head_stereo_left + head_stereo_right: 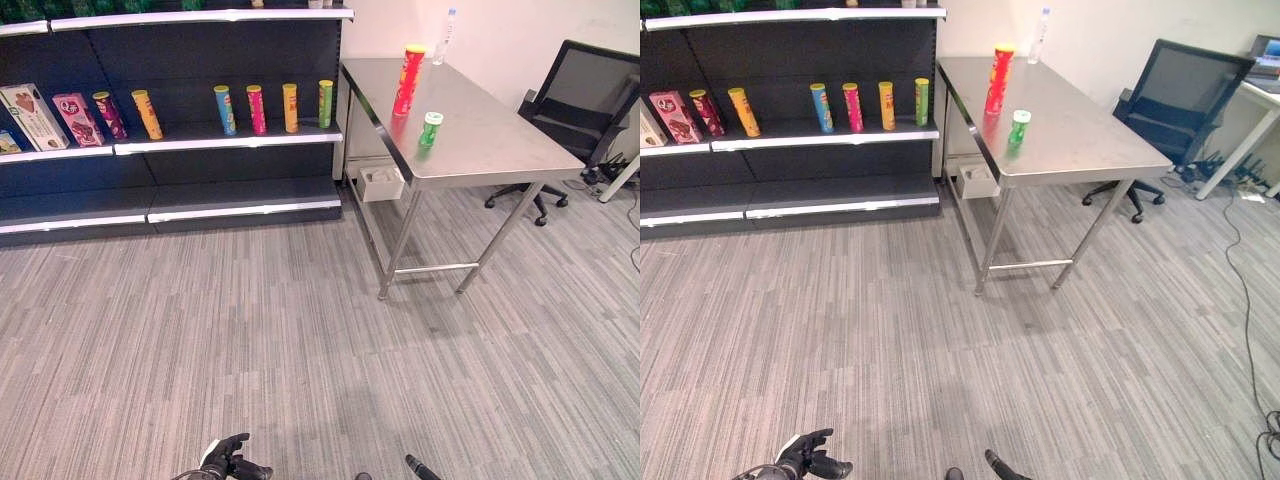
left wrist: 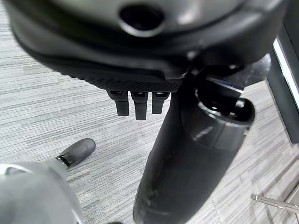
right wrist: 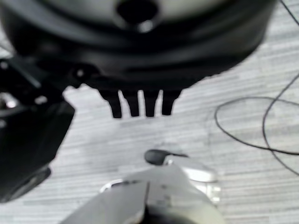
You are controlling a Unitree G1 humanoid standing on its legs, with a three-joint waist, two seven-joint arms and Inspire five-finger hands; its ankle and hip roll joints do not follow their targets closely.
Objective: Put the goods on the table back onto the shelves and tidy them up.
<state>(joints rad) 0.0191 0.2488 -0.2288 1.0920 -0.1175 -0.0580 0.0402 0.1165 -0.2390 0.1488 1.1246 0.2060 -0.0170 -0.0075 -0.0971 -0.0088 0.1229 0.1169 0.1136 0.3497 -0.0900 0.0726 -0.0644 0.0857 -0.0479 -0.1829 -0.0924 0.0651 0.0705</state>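
Left hand [image 1: 228, 458] and right hand [image 3: 140, 100] hang relaxed, empty; approach bench [image 1: 500, 140] w/ red can [image 1: 408, 80] first, grip mid-body.

Both head views look down at the same table [image 1: 480, 140]; wrist views face floor.
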